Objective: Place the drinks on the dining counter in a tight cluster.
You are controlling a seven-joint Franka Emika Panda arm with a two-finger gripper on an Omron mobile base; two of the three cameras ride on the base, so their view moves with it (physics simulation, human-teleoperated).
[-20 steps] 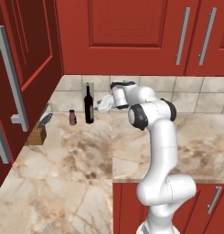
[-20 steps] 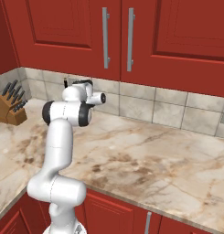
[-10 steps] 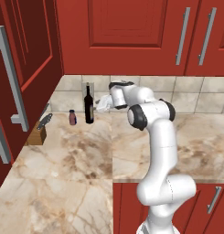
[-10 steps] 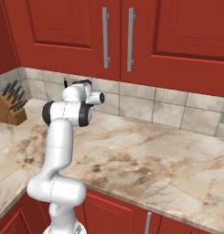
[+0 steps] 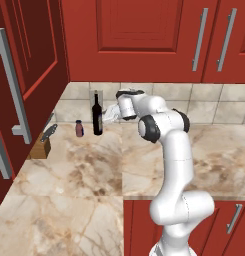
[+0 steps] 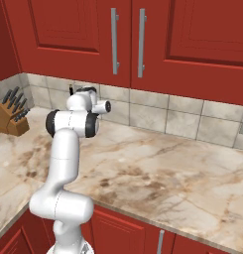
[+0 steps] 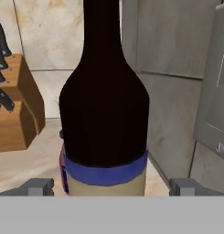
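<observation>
You have the gripper (image 5: 108,115) level with the wine bottle (image 5: 97,115), which stands upright on the wall bench (image 5: 84,165) close to the tiled backsplash. In the hand view the bottle's dark shoulder and blue-banded label sit squarely between the two finger tips (image 7: 38,186); the jaws stand fully wide and hold nothing. Contact with the glass cannot be confirmed from these frames.

Risks, as judged from here:
- The bottle is tall and narrow-based. If you close off-centre or push forward further, one finger may nudge it toward the wall and tip it.
- A grasp at the shoulder taper could slide upward; the label band looks the safer height.
- The small pink bottle (image 5: 79,128) stands just beside the bottle on its left, so a sideways swing on lift-out may knock it.

View differences: the left base view gives the bottle, small pink bottle and knife block (image 5: 42,145) in one row. The right base view has the arm covering the bottle, but shows the knife block (image 6: 10,119) well apart. The hand view alone gives the finger alignment.
</observation>
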